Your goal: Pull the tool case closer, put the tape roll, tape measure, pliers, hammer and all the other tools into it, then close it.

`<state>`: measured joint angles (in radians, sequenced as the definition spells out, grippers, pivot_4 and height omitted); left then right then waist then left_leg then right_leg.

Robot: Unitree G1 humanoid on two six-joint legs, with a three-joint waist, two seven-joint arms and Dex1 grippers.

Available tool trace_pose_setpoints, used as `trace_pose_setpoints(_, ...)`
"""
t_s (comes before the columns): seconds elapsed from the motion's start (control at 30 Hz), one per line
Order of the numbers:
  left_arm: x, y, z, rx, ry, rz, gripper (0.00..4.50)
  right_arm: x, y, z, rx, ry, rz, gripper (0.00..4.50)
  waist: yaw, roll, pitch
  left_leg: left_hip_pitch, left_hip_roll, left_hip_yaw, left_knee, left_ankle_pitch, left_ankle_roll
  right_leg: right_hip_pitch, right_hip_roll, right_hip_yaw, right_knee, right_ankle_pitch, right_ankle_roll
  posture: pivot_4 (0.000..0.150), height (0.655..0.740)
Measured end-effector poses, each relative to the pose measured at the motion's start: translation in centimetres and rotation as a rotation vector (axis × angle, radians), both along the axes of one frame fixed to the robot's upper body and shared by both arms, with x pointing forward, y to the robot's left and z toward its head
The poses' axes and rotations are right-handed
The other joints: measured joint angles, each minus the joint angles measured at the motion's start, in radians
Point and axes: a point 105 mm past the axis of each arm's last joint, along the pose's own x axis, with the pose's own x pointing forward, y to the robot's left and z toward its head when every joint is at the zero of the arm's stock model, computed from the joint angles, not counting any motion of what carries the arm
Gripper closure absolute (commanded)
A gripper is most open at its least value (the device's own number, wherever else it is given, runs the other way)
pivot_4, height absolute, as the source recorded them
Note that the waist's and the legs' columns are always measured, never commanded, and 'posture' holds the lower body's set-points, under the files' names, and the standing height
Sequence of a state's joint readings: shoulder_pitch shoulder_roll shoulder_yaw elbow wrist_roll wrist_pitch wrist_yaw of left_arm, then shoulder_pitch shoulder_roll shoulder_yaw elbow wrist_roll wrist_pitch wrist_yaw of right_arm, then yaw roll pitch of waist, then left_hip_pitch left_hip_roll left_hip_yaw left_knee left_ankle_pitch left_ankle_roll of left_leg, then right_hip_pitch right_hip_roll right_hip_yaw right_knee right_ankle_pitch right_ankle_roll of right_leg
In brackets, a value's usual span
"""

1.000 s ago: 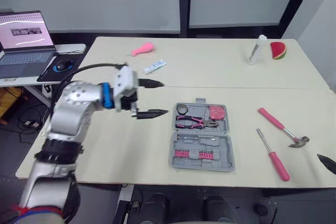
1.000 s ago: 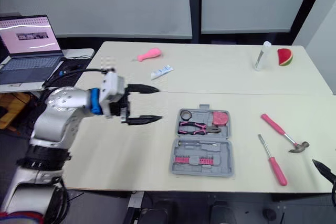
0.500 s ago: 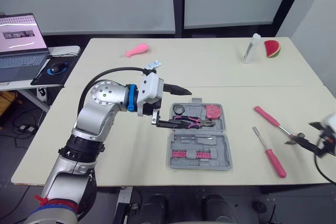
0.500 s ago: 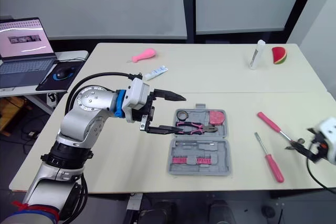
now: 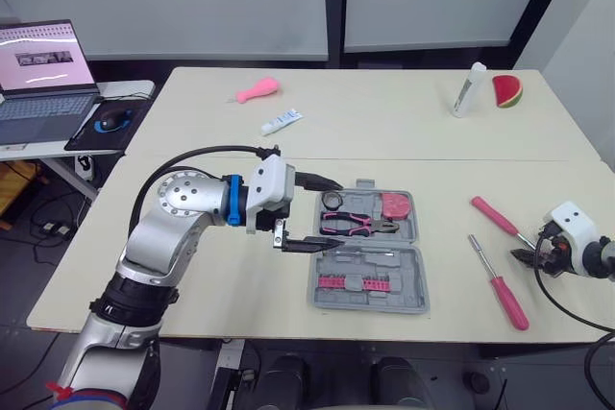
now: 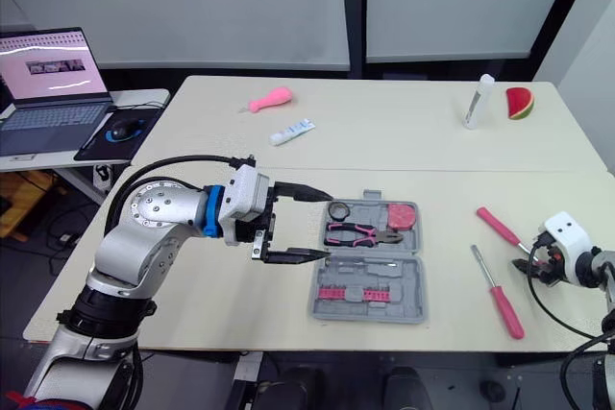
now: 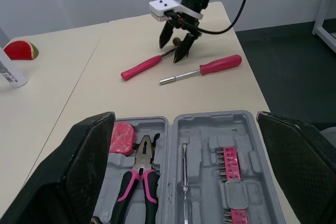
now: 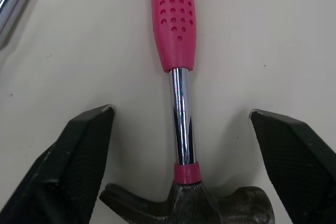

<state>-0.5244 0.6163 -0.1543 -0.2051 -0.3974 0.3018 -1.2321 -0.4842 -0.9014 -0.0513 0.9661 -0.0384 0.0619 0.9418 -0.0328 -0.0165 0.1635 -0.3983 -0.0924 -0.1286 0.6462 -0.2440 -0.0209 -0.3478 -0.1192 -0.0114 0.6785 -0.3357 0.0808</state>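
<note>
The grey tool case [image 5: 371, 252] lies open in the middle of the table. It holds pink pliers [image 5: 357, 225], a black tape roll [image 5: 332, 200], a pink tape measure [image 5: 396, 205] and pink bits [image 7: 232, 167]. My left gripper [image 5: 327, 213] is open at the case's left edge, both fingers high above it. The pink-handled hammer [image 5: 495, 216] lies at the right, with a pink screwdriver [image 5: 500, 280] beside it. My right gripper [image 5: 533, 254] is open, and its fingers [image 8: 79, 156] straddle the hammer's steel shaft [image 8: 181, 114] just by the head.
At the back of the table lie a pink toy [image 5: 258, 91], a small tube [image 5: 283, 122], a white bottle [image 5: 468, 90] and a watermelon slice [image 5: 506, 91]. A laptop [image 5: 43, 74] and a mouse sit on a side desk at the left.
My left gripper has moved right from the bare table to the case's left edge. My right gripper has come down from the table's right front edge to the hammer's head.
</note>
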Motion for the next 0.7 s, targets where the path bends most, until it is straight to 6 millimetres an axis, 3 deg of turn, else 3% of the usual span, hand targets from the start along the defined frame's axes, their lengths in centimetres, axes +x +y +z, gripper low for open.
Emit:
trace_pose_setpoints(0.13,0.0,0.0,0.0,-0.001,-0.001,0.000,0.00,0.4,-0.2,0.2,-0.022,0.011,-0.022,2.07,0.000,0.000,0.000,0.000,0.000,0.000,0.000,0.000,0.000,0.000,0.000,0.000,0.000,0.000,0.000,0.150,0.7400)
trace_pose_setpoints(0.7,0.4,-0.5,0.2,-0.021,-0.005,-0.014,0.00,-1.0,0.5,-0.1,0.108,0.092,-0.119,3.78,0.002,-0.001,-0.001,0.001,0.000,-0.002,0.000,0.000,0.000,0.002,0.000,-0.002,0.000,0.000,0.000,0.150,0.7400)
